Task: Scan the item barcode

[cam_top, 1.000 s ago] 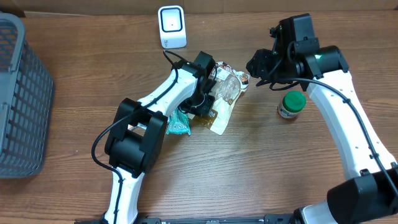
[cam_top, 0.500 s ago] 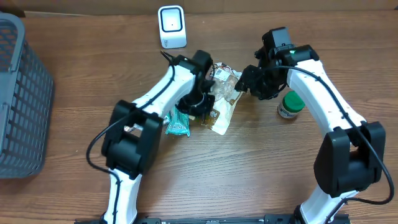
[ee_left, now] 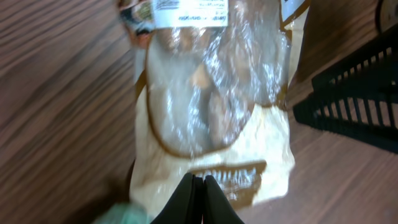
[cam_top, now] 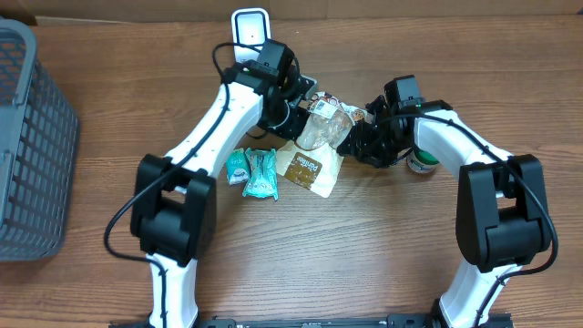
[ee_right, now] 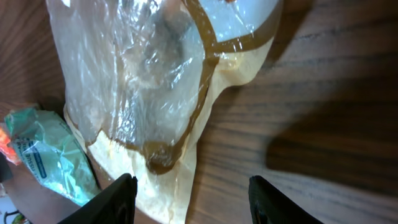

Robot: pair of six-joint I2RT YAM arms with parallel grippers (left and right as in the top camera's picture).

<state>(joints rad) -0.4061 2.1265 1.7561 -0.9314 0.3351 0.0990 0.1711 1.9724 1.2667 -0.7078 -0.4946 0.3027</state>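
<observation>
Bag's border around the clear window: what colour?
Brown border on the bag; right wrist view best.

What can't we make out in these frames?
- Bag label: left wrist view, blurred and cut by top edge; no barcode readable.
- Scanner: overhead, lower part behind left arm.
- Bottle: overhead, mostly behind right arm.
- Basket: overhead, cut by left edge.

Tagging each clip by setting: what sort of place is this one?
Probably a mock shop checkout: a white barcode scanner at the table's far edge, a grey basket on the left, and a packaged snack bag in the middle.
</observation>
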